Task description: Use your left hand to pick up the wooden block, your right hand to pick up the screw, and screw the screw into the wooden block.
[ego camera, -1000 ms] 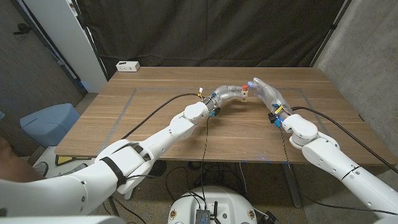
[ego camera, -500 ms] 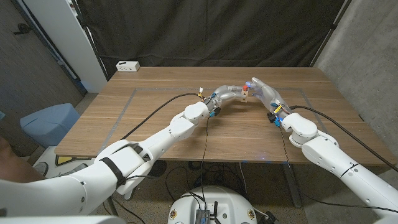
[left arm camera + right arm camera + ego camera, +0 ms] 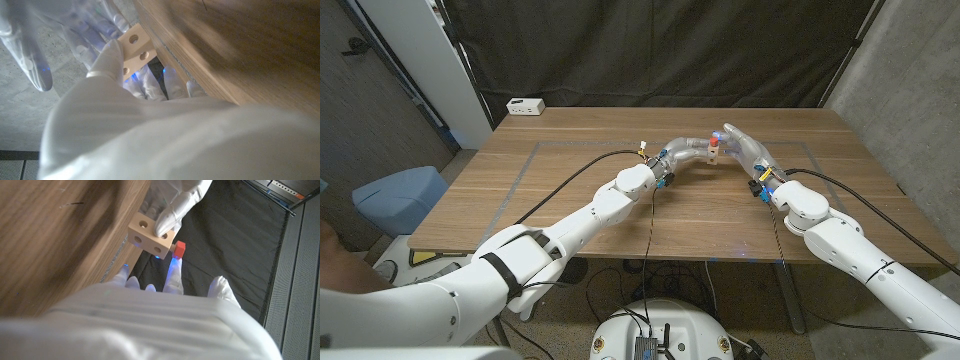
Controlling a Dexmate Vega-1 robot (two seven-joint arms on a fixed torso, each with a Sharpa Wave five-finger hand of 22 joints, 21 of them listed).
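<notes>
Up in the upper middle of the head view, above the table (image 3: 620,215): left hand (image 3: 685,150) and right hand (image 3: 745,150) meeting, the block (image 3: 714,150) between them. Held clear of the wood, off the tabletop.

Left hand: gripping the block, one finger (image 3: 172,215) pressed on its side face in the right wrist view, others hidden behind it. In the left wrist view, the same hand (image 3: 107,65) seen from behind, the block (image 3: 134,47) poking out past its fingertips at upper centre.

Block (image 3: 150,235): pale, squarish, with round holes in the faces that show. Long axis hard to judge; looks slightly tilted, one corner lower.

Screw (image 3: 178,249): red head jutting from the block's top face, touching it, at the middle of the right wrist frame. Shank out of sight, so apparently seated in a hole; axis pointing up out of the block, away from the table. In the head view, a red speck (image 3: 713,143) on the block's top right.

Right hand (image 3: 170,285): fingers spread and reaching toward the block and screw, tips near the red head. Contact with the screw not clear; cannot tell whether anything is pinched. In the left wrist view, its blurred fingers (image 3: 30,55) fanned apart beyond the block.

No containers anywhere. White box (image 3: 526,106) at the table's far left corner.
</notes>
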